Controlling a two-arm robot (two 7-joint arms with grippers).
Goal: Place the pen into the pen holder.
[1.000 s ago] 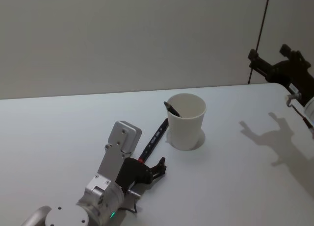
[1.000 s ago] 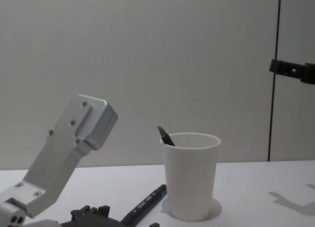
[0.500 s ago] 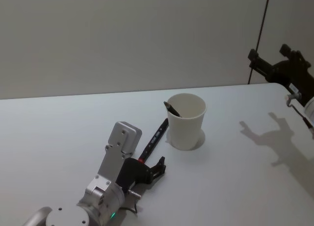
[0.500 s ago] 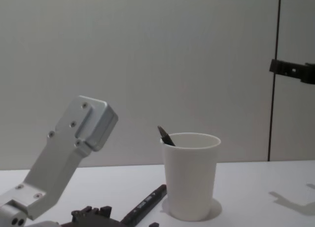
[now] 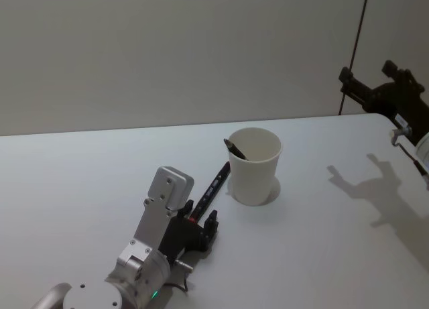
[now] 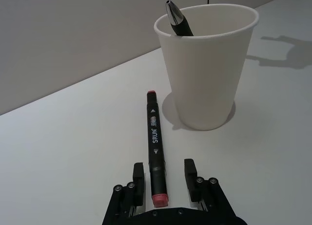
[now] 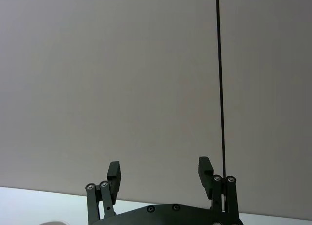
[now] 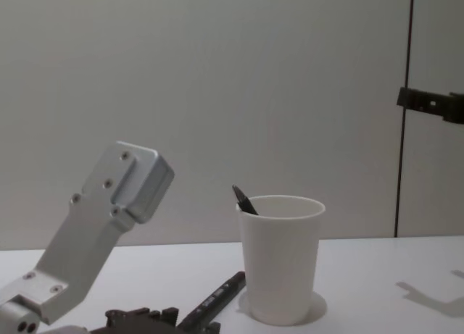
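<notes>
Pens, two: marker (image 6: pixel 155 147) between parted jaws of left gripper (image 6: pixel 164 165), seemingly untouched; second pen (image 6: pixel 178 23) mostly hidden in pen holder (image 6: pixel 207 78), one. Right gripper (image 7: pixel 159 162) raised, agape.

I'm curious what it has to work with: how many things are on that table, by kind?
White paper cup: 1
Pens: 2, the marker pen lying beside the cup and the dark pen standing in it
Total: 3
</notes>
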